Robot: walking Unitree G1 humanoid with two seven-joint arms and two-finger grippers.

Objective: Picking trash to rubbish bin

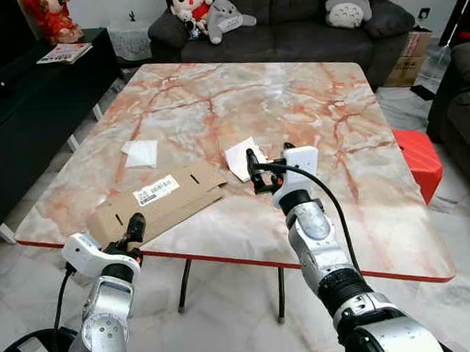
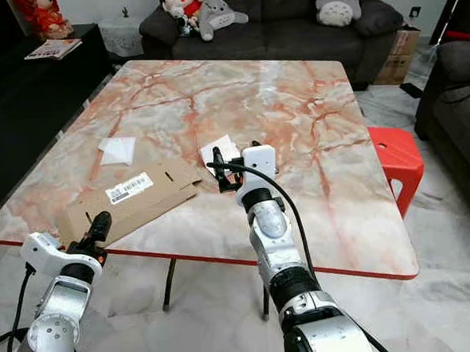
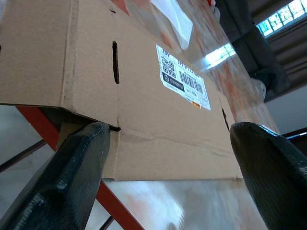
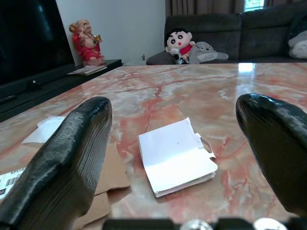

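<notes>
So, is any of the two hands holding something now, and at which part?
Nothing is held. The right hand is open before the torn white paper; the left hand is open at the flattened cardboard box edge.

1. 2 silver, jointed metal arms, with dark collars between the segments.
2. Each wrist carries a white, boxy housing.
3. A black cable loops along each arm.
4. The left claw (image 1: 134, 228) and right claw (image 1: 255, 170) each have 2 long, black, textured fingers.
</notes>
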